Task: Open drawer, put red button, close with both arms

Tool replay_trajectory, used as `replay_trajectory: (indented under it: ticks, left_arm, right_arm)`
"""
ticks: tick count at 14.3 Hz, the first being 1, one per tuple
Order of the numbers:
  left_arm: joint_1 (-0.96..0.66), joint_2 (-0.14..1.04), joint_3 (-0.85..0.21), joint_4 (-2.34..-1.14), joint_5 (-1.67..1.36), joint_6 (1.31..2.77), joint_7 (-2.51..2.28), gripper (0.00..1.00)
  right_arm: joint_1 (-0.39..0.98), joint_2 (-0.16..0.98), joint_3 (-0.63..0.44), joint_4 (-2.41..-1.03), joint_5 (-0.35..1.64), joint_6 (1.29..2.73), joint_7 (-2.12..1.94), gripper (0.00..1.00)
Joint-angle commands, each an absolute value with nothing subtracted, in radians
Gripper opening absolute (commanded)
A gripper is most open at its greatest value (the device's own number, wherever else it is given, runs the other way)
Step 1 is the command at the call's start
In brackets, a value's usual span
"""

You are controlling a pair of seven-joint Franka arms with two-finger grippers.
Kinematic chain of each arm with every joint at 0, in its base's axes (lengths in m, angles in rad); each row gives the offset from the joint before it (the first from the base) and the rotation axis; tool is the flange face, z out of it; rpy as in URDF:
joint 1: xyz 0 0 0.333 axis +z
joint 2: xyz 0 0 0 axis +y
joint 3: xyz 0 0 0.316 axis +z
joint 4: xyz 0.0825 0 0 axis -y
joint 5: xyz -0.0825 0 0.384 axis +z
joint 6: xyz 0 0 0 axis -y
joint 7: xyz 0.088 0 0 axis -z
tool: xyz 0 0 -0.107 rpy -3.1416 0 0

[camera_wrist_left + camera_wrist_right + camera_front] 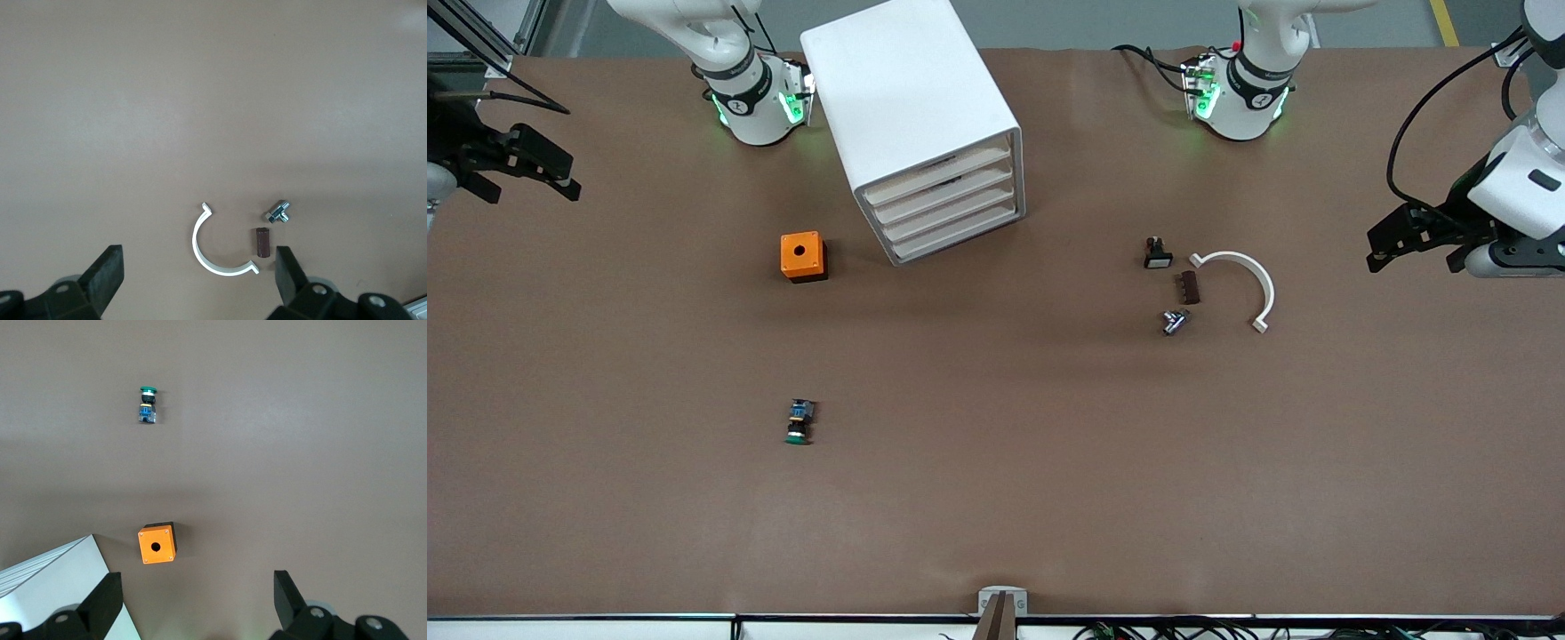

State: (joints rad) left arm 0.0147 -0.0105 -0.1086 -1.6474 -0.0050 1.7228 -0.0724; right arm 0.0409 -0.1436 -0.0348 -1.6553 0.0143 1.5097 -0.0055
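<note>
The tall white cabinet (911, 98) stands between the two arm bases, and its four white drawers (947, 206) all look shut. It also shows in the right wrist view (53, 587). No red button shows in any view. My left gripper (1412, 258) hangs open and empty over the table at the left arm's end, and in its wrist view (200, 273) the jaws stand wide apart. My right gripper (534, 191) hangs open and empty over the right arm's end, its jaws wide apart in its wrist view (197, 597).
An orange box (803, 256) (157, 544) with a round hole sits beside the cabinet. A green-capped switch (799, 422) (147, 405) lies nearer the camera. A black switch with a white face (1157, 253), a brown block (1189, 287) (263, 242), a metal fitting (1174, 321) (277, 212) and a white half-ring (1249, 276) (207, 257) lie toward the left arm's end.
</note>
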Motion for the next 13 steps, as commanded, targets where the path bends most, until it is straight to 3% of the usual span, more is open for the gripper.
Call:
replay_trajectory:
  ticks: [1, 13]
  left_arm:
    - [0.014, 0.0, -0.11, -1.62, 0.014, 1.695, -0.055, 1.0]
    - [0.014, -0.006, -0.112, -1.591, 0.009, 1.671, -0.069, 1.0]
  right_arm:
    - [0.032, -0.17, -0.032, -1.675, 0.028, 1.505, -0.002, 1.0]
    - [0.035, -0.17, -0.034, -1.675, 0.025, 1.509, -0.003, 1.0]
